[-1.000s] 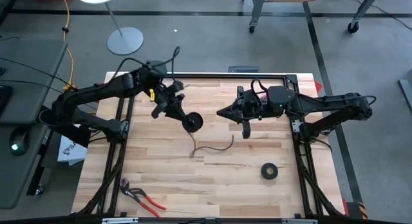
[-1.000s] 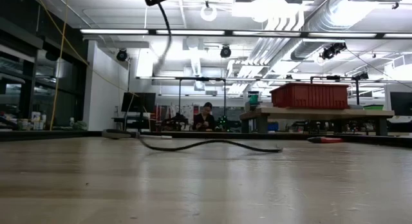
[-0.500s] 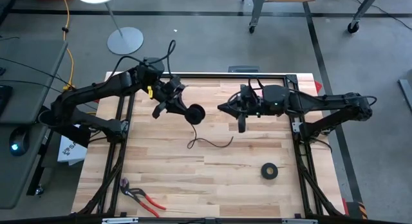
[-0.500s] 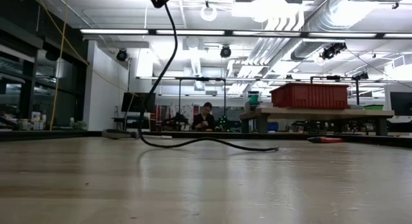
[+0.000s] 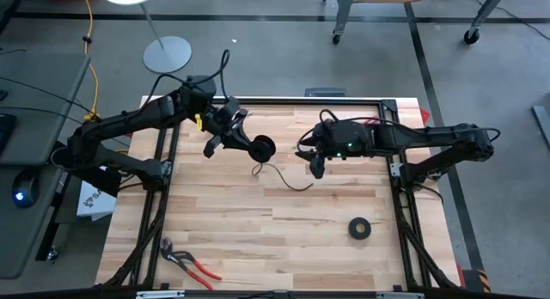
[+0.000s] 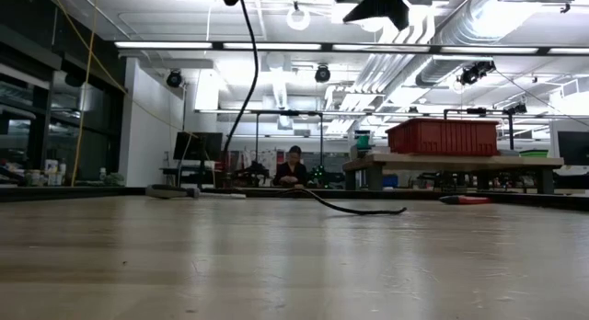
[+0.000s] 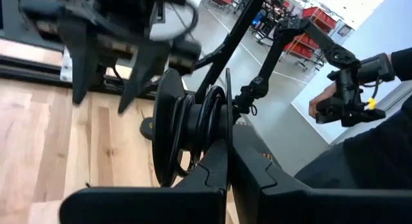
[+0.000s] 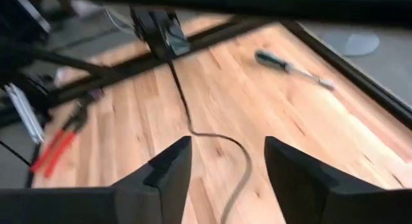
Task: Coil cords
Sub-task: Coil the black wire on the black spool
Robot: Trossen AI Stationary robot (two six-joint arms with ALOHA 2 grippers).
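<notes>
The cord is a thin black cable. Most of it is wound into small loops (image 7: 193, 130) held by my left gripper (image 5: 249, 146) above the far middle of the table. From the loops a stray tail (image 5: 288, 180) hangs down and trails over the wood toward the right. My right gripper (image 8: 225, 156) hovers open above that tail, one finger on either side of it, touching nothing; the high view shows the right gripper (image 5: 316, 164) just right of the loops. In the low view the cord (image 6: 241, 90) drops from the top edge to the tabletop. My left gripper pinches the rim of the black spool that holds the loops between its two fingers. The loops are wound on the spool beside the fingers, lifted clear of the table. The tail hangs slack below them, its far part (image 6: 359, 210) lying on the wood.
A black tape roll (image 5: 359, 228) lies at the near right and red-handled pliers (image 5: 193, 265) at the near left. A screwdriver (image 8: 290, 64) lies on the wood farther off. A person's hand (image 7: 344, 98) shows beyond the table.
My left gripper has carried the loops toward the table's far edge and a little to the right. More of the tail has been lifted off the wood, and the rest has slid after it. My right gripper has come down and opened.
</notes>
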